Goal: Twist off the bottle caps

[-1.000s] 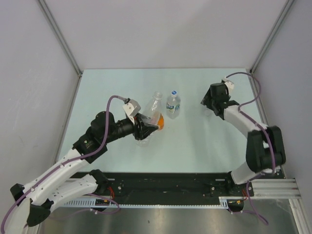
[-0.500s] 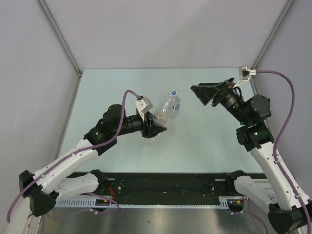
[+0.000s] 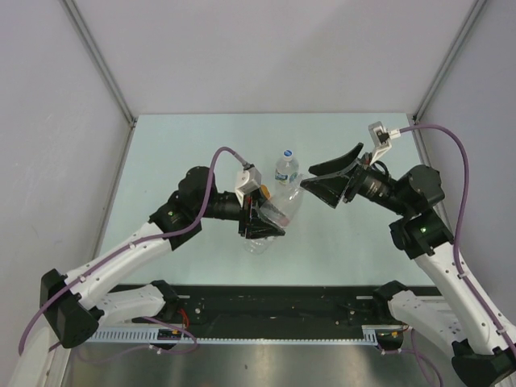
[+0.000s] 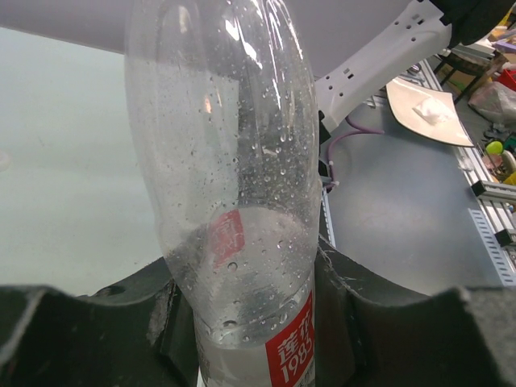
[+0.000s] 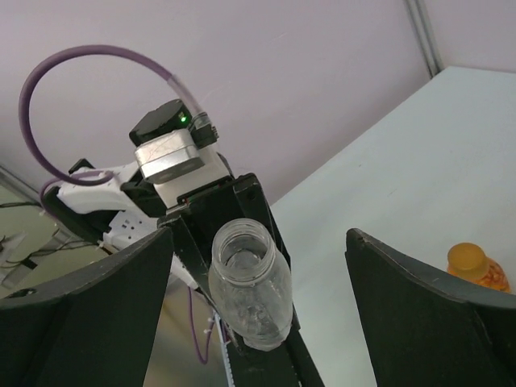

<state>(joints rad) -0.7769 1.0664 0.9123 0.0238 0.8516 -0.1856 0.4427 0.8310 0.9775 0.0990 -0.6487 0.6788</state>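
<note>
Left pincer (image 3: 260,218) clamped on lower body of slim clear bottle (image 4: 234,161), red label. Bottle held above counter (image 3: 177,145), tilted, open mouth toward right pincer (image 3: 310,179). Right pincer spread wide, one finger to each side of the bottle neck, no contact visible. Blue-label bottle (image 3: 285,169) upright on counter just behind, blue cap (image 3: 287,152) on. Orange bottle (image 5: 477,266) on counter nearby.

one clear bottle (image 4: 234,161), one blue-label bottle (image 3: 285,171), one orange bottle (image 5: 474,264).
</note>
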